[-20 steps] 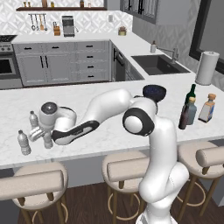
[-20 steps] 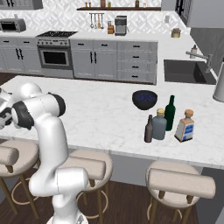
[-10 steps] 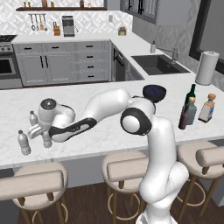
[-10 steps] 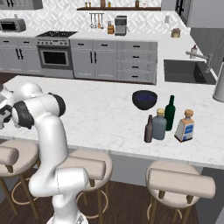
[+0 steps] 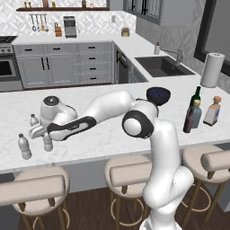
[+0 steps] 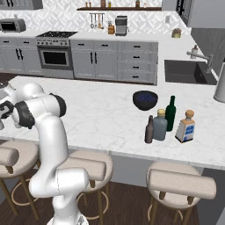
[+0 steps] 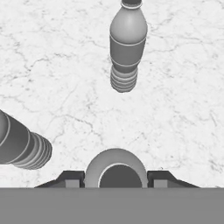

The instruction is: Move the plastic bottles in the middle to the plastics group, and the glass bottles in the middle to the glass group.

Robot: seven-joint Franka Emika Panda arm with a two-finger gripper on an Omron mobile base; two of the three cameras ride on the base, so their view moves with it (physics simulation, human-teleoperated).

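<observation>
The arm reaches far toward the left end of the white marble surface [image 5: 112,134], its hand low over the group of small clear water bottles near the front edge. In the hand view a bottle's dark grey cap and rounded shoulder [image 7: 115,168] sit straight below the camera, between the two dark fingertips [image 7: 72,178], which stand on either side of it with a thin gap showing at each side; whether the jaws [image 7: 115,180] press on it or stand just clear of it I cannot tell. In the left base view this bottle [image 5: 47,142] stands upright at the hand, with a second water bottle [image 5: 33,120] just behind it toward the back edge and a third [image 5: 24,146] apart from it, nearer the left end and front edge. Well away toward the right end stand the glass bottles, close together: the dark green wine bottle [image 6: 170,113], the grey-blue bottle with a tan stopper [image 6: 160,125], the slim dark brown bottle [image 6: 149,129] touching or just beside it, and the clear squarish bottle with a blue label [image 6: 186,127]. A dark bowl [image 6: 145,99] sits behind them.
</observation>
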